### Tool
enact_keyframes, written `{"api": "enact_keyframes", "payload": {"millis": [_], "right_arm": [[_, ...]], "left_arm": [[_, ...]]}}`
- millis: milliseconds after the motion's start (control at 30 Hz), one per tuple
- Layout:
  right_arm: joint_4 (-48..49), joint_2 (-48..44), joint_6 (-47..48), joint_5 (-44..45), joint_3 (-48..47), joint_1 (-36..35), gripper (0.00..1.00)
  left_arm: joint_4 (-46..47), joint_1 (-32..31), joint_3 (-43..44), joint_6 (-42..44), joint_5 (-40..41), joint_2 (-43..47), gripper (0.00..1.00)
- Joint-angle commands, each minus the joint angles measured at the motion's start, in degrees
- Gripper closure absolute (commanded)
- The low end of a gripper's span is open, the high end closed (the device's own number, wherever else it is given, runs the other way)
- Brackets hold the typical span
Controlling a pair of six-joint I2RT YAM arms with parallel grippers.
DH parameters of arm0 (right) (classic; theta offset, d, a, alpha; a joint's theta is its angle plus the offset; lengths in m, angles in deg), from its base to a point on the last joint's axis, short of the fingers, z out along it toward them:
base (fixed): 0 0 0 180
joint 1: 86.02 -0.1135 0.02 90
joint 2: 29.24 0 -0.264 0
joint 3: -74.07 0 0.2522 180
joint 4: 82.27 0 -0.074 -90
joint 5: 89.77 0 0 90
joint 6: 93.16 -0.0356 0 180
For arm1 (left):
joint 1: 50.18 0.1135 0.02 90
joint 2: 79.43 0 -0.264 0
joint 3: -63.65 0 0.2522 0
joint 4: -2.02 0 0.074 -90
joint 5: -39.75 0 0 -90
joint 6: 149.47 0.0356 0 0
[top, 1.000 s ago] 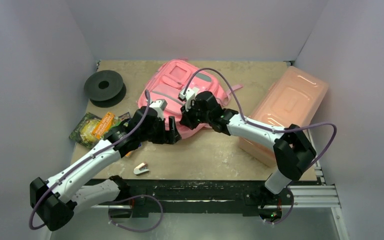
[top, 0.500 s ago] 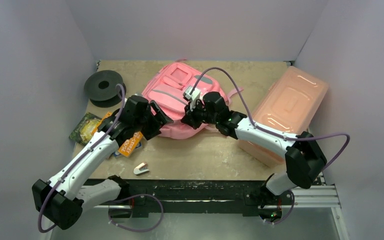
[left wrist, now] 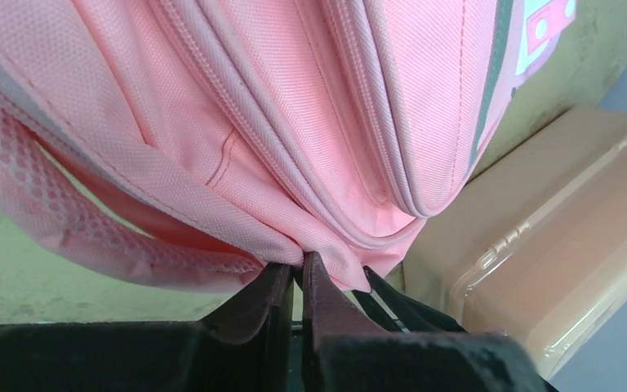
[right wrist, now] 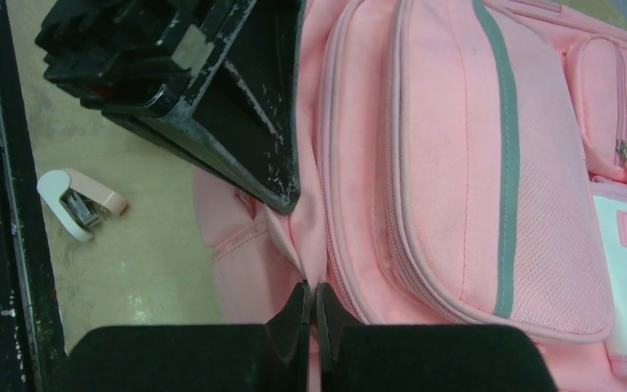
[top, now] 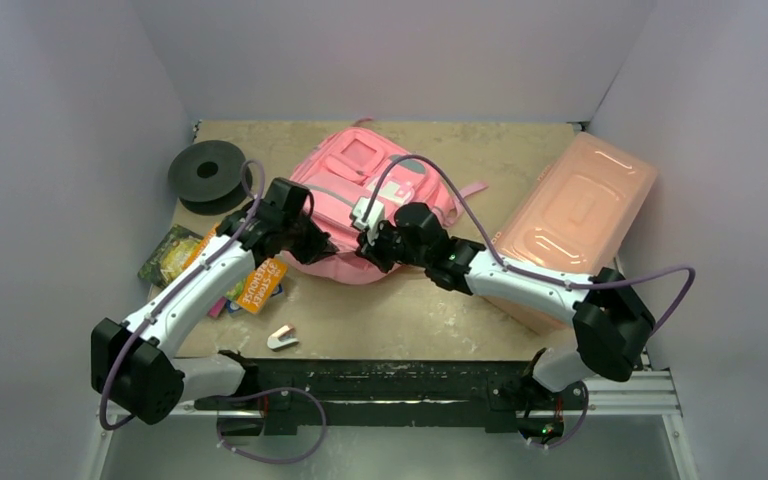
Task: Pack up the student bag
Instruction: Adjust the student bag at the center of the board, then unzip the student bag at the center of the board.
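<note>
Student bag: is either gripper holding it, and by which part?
Both. The left gripper pinches a fabric fold at the student bag's near edge, beside the zipper seam; the right gripper pinches the same edge close by.

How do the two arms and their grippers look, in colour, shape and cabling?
The left arm and right arm have white tubular links between bulky black joints; a thin purple cable loops along each. The left gripper and right gripper are black, with two flat tapering fingers, scuffed on the left.
</note>
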Motion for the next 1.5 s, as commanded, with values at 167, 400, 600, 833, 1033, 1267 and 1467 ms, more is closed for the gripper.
{"api": "enact_keyframes", "payload": {"millis": [167,400,600,833,1033,1267,1467], "right_arm": [[5.69,-3.79,11.62,8.21,1.51,-0.94,0.71],[8.24,-4.09,13.76,11.74,6.22,-0.94,0.51],[10.97,-1.88,13.46,10.97,5.78,-0.49,0.48],[12.81,0.62,11.15,2.57,3.70,4.21,0.50],[12.67,2.44,5.85,-4.76,1.76,5.87,1.00],[-1.01,4.91,-8.81,-15.47,-6.67,13.04,1.00],[-15.44,11.14,-18.45,-15.26,-17.65,13.18,1.00]], "left_arm": [[0.17,0.66,2.95,11.67,0.83,3.91,1.00],[-0.60,1.08,4.09,14.13,-0.43,5.59,1.00],[0.06,1.19,4.02,14.69,-3.28,5.28,1.00],[0.00,1.19,3.66,17.43,-3.88,6.10,1.00],[1.65,1.19,3.99,25.45,-7.08,6.16,1.00],[6.52,0.98,-2.42,33.93,-6.37,17.26,0.38],[13.07,-12.22,-6.48,29.86,-0.12,23.16,0.25]]}}
